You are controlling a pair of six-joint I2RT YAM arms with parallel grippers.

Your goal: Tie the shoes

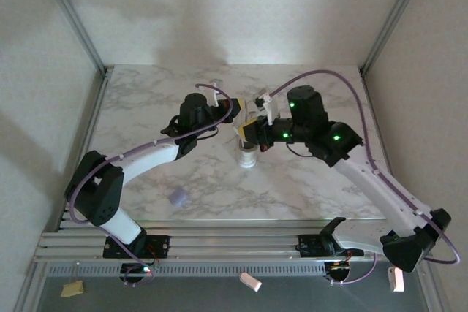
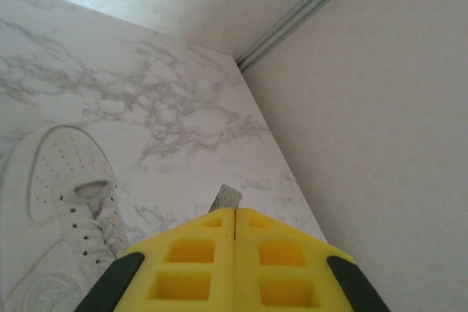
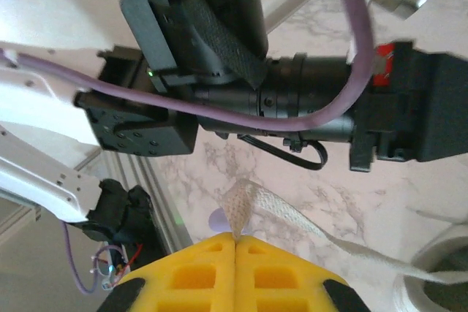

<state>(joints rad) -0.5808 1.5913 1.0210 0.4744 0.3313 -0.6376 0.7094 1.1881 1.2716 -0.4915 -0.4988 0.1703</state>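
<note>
The white sneaker (image 1: pixel 247 156) stands at the middle of the marble table, with both grippers meeting just above it. In the left wrist view the shoe (image 2: pixel 62 213) lies at the lower left, its laces threaded through the eyelets. My left gripper (image 2: pixel 235 210) is shut, and a short greyish lace end (image 2: pixel 226 197) sticks out past its yellow tips. My right gripper (image 3: pixel 235 237) is shut on a folded white lace (image 3: pixel 245 206), which runs taut down to the right toward the shoe's collar (image 3: pixel 439 286). From above, the left gripper (image 1: pixel 238 116) and right gripper (image 1: pixel 251 134) sit close together.
A small lavender blob (image 1: pixel 176 196) lies on the table in front of the left arm. The left arm's dark wrist (image 3: pixel 219 56) hangs close beside the right gripper. Side walls and metal posts (image 2: pixel 300 12) bound the table; a rail (image 1: pixel 219 242) runs along the near edge.
</note>
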